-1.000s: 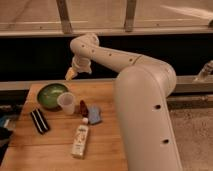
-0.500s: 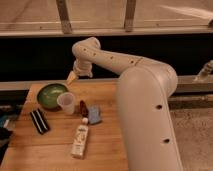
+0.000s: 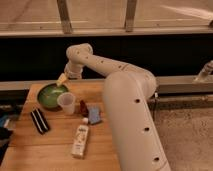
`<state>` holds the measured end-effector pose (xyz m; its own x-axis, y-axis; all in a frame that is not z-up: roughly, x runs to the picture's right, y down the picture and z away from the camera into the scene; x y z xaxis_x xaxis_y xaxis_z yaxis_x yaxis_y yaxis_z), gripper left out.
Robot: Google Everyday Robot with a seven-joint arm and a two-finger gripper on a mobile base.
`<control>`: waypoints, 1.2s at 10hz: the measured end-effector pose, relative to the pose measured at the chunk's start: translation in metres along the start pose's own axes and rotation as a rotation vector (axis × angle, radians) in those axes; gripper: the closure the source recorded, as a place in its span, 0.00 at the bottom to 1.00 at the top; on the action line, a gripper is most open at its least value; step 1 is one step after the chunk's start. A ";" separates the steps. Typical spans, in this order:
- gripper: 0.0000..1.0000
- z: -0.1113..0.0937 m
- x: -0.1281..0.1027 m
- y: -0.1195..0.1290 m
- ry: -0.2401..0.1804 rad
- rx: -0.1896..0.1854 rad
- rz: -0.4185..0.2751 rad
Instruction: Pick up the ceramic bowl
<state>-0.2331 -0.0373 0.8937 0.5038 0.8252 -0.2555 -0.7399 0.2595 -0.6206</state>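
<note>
- The green bowl (image 3: 50,95) sits at the far left of the wooden counter (image 3: 52,147).
- The tool (image 3: 62,80) hangs over the bowl's far right rim; I cannot tell whether it is apart or together.
- A pale cup (image 3: 66,103) stands just beside the bowl's near right edge.

The white, rounded arm (image 3: 127,107) is dotted with small dark holes and tipped by a yellowish gripper (image 3: 62,80) at the ceramic bowl's (image 3: 48,97) far rim.

Desk (image 3: 52,147) carries one ceramic bowl (image 3: 51,95), one plastic cup (image 3: 66,103), one white bottle (image 3: 80,141), one blue pouch (image 3: 94,115) and one black bar (image 3: 39,121). One pincer (image 3: 62,80) hangs at the bowl's far rim.
</note>
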 end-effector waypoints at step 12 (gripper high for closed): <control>0.27 0.098 0.019 0.031 0.144 -0.210 -0.021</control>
<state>-0.2903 0.0360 0.9425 0.5874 0.7368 -0.3348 -0.6277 0.1537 -0.7631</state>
